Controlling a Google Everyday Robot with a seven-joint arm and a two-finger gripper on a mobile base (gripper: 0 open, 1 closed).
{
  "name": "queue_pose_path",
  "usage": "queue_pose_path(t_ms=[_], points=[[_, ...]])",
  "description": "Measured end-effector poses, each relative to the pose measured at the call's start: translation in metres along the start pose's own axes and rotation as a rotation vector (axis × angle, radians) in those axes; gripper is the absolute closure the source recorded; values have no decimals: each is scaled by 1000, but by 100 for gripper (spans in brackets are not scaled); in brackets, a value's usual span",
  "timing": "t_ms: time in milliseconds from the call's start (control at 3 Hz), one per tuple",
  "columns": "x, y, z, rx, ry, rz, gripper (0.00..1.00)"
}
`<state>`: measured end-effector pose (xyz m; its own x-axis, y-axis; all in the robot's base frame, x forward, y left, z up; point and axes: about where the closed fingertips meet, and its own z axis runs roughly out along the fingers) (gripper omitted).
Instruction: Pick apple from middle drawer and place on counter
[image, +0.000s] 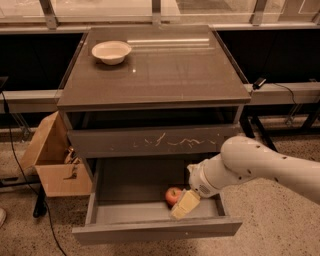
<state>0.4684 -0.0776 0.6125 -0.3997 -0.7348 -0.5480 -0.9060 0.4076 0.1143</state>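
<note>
Camera view from above and in front of a low grey-brown cabinet on a speckled floor (280, 225). Its counter (165, 75) is a smooth, glossy rectangular slab that reflects a bright streak of light. A shallow round white bowl (111, 51) sits near the counter's back left corner.

Below the slab is a shut drawer front (155, 141), matte and marked with thin white scratches. Under it the middle drawer (155, 230) is pulled out toward the camera: a wide, shallow box tray with a plain, handleless front and a flat floor.

The apple (172, 195), small, round and red, rests on the drawer floor right of centre, toward the front. The gripper (185, 205), a cream-coloured, wedge-shaped piece angled down and to the left, is inside the drawer just beside the apple on its right, and looks to be touching it. Whether it is parted or closed, or has hold of the apple, cannot be told. Behind it a smooth, rounded white arm (260, 165) reaches in from the right edge, thick and tube-like, with a few small dark dots on its shell.

Left of the cabinet an open brown cardboard box (55, 165) stands with one flap raised. A thin black cable (15, 150) runs down across the floor beside it.
</note>
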Motion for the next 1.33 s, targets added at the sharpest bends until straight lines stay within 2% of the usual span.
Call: queue_pose_path(t_ms=[333,667,1000,1333], points=[[3,-8,15,11,4,3,0],[4,-33,50,35,-24,-20,0],[12,-71,90,57,-118,-2,0],[28,-95,126,44,-161,42,0]])
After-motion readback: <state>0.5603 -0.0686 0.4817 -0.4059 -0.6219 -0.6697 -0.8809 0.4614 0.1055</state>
